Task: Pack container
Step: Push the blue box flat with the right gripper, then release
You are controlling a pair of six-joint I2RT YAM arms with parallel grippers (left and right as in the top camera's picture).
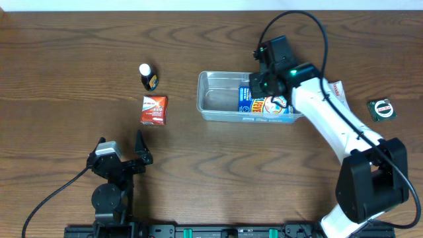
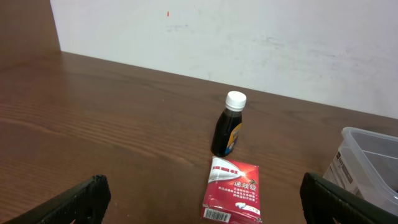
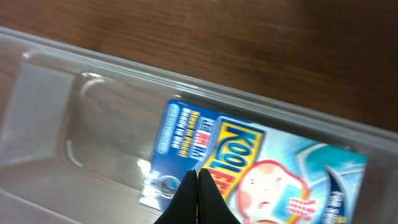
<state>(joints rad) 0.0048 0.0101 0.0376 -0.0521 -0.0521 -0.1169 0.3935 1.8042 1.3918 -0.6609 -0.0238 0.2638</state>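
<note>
The clear plastic container [image 1: 210,77] lies at the table's middle right and holds a blue box [image 1: 266,106] in its right half. My right gripper [image 1: 258,83] is shut, empty, just above that box. In the right wrist view the closed fingertips [image 3: 198,177] sit over the blue box [image 3: 267,158] inside the container [image 3: 50,93]. My left gripper [image 1: 123,156] is open and empty near the front left edge. In the left wrist view its fingers [image 2: 202,190] frame a red box [image 2: 233,190] and a dark bottle with a white cap [image 2: 229,127].
The red box [image 1: 154,110] and the bottle [image 1: 147,76] lie left of the container. A green round-faced packet [image 1: 382,109] lies at the far right. A white and red packet [image 1: 336,88] shows beside the right arm. The container's corner [image 2: 367,149] shows in the left wrist view.
</note>
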